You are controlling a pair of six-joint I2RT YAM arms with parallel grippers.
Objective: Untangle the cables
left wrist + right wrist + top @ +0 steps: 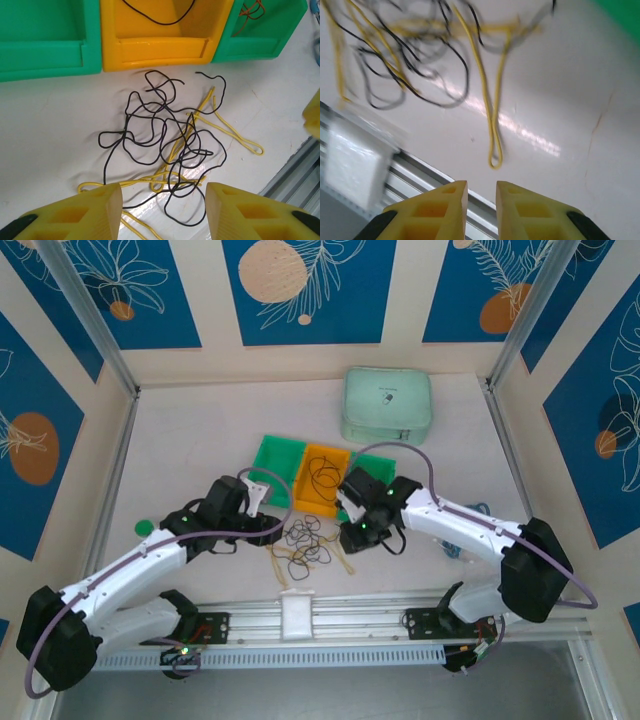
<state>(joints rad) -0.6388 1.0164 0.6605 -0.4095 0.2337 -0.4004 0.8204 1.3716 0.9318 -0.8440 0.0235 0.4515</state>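
The tangle of thin black and yellow wire cables (170, 145) lies on the white desk (50, 125), just in front of a yellow plastic bin (160, 45) set between two green plastic bins (45, 45). The left end effector (164, 195) hovers over the tangle, its yellow fingers well apart and gripping nothing. The right end effector (481, 190) shows only a narrow, empty gap, near one long yellow loop (493, 164).

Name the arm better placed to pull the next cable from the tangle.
Left. The left gripper has open jaws and the tangled cables straight ahead. The right gripper, jaws narrowly parted, faces one yellow loop at the tangle's edge.
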